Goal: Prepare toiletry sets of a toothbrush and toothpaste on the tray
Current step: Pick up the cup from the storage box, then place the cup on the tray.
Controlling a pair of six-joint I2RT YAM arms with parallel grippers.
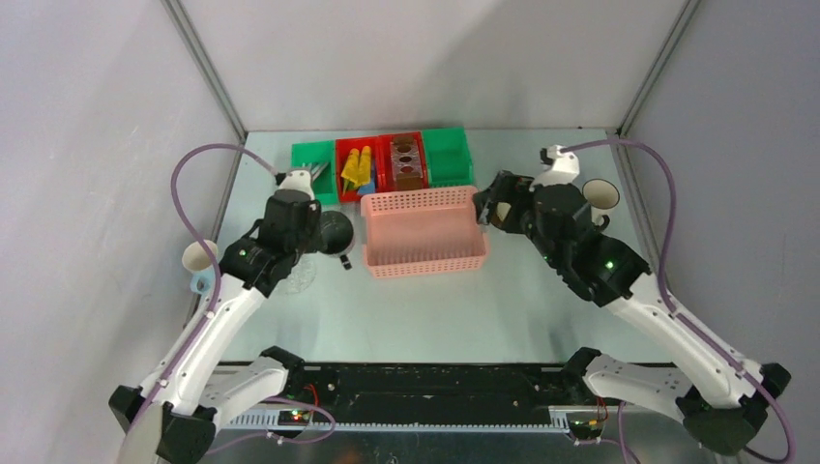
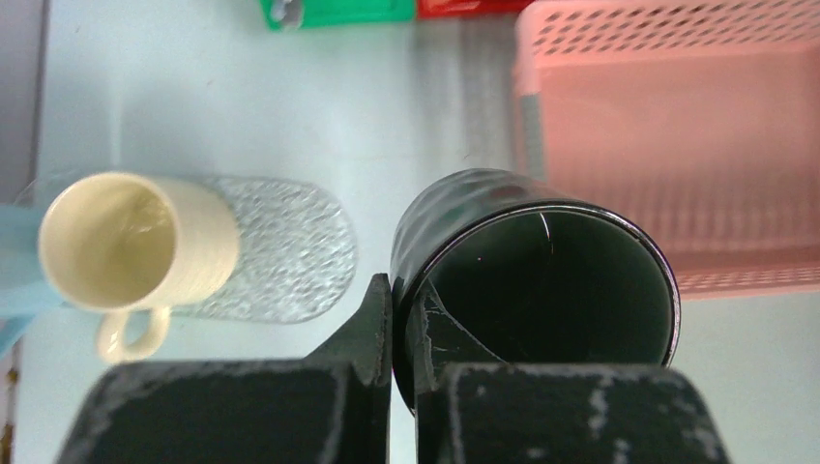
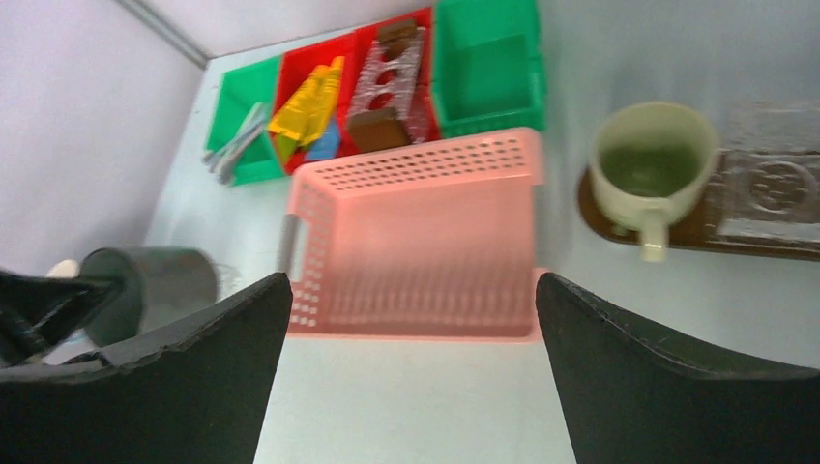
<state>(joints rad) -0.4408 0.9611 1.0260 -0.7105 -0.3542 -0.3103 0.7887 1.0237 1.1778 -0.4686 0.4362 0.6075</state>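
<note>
My left gripper (image 2: 401, 290) is shut on the rim of the dark mug (image 2: 532, 271), one finger outside the wall and one inside. The mug is left of the pink basket (image 1: 424, 230) in the top view (image 1: 336, 232). A cream mug (image 2: 126, 246) stands further left beside a clear patterned disc (image 2: 280, 251). Another pale mug (image 3: 653, 164) sits on the dark brown tray (image 3: 696, 237) at the right, with a clear rectangular holder beside it. My right gripper (image 3: 411, 319) is open and empty over the table, right of the basket. Yellow tubes (image 3: 309, 97) and silvery brushes (image 3: 232, 145) lie in the back bins.
A row of green and red bins (image 1: 387, 159) lines the back edge. The pink basket is empty and sits mid-table between the two grippers. The cream mug at the left rests on something pale blue (image 2: 14, 290). Grey walls close in the left and right sides.
</note>
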